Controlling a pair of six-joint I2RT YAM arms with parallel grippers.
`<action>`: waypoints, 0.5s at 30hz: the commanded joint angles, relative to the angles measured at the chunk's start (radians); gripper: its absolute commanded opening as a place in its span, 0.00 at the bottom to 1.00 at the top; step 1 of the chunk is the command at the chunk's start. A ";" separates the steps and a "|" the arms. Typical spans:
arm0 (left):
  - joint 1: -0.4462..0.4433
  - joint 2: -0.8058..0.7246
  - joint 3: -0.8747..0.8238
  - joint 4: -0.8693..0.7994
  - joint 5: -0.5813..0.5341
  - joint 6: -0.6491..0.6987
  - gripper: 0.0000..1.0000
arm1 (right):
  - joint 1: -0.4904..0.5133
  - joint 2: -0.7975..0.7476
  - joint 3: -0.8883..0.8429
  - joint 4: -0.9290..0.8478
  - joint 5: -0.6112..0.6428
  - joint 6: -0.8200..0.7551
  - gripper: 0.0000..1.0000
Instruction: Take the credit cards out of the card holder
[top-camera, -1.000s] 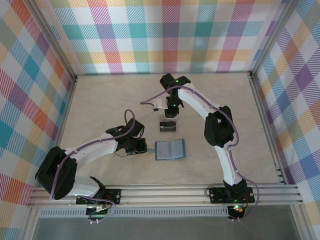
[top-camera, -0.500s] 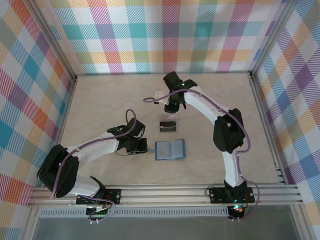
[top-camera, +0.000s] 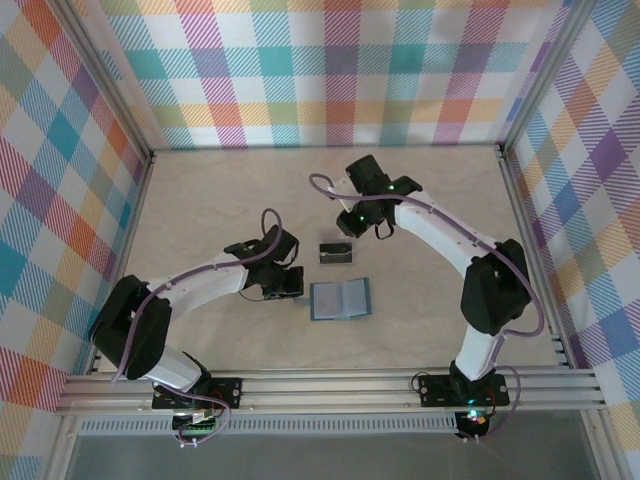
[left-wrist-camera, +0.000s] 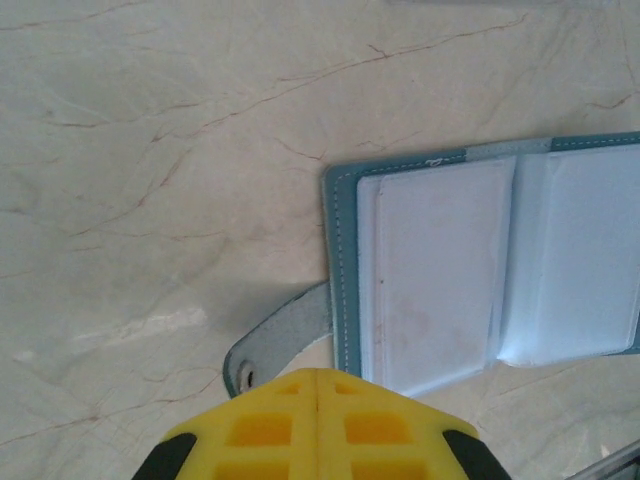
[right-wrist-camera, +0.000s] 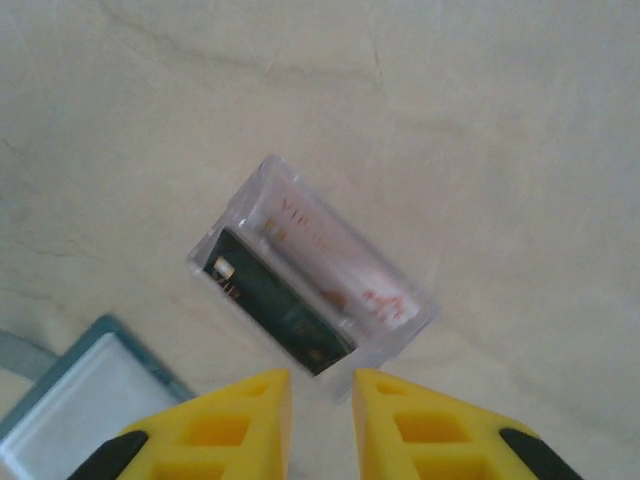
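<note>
The credit cards (right-wrist-camera: 310, 290) lie on the table (left-wrist-camera: 150, 150) just beyond the open card holder (left-wrist-camera: 480, 270). Our left gripper (left-wrist-camera: 318, 385), clenched empty, sits by the grey tab (left-wrist-camera: 285, 335) and could snag it. Our right gripper (right-wrist-camera: 322, 385), slightly parted and empty, could shove the cards. We cannot tell how many are stacked.

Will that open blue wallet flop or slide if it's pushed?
The card holder probably flops when lifted: it lies open flat, creased down its middle. Pushed, it likely slides, since the table looks smooth. Its thin side tab looks bendy.
</note>
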 joint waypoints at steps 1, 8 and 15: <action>0.009 0.035 0.027 0.017 0.042 0.010 0.05 | 0.007 -0.087 -0.087 0.083 -0.084 0.280 0.22; 0.009 0.091 0.045 0.045 0.093 0.009 0.04 | 0.005 -0.171 -0.263 0.230 -0.281 0.630 0.20; 0.008 0.131 0.050 0.047 0.107 0.013 0.01 | 0.011 -0.135 -0.396 0.358 -0.496 0.864 0.15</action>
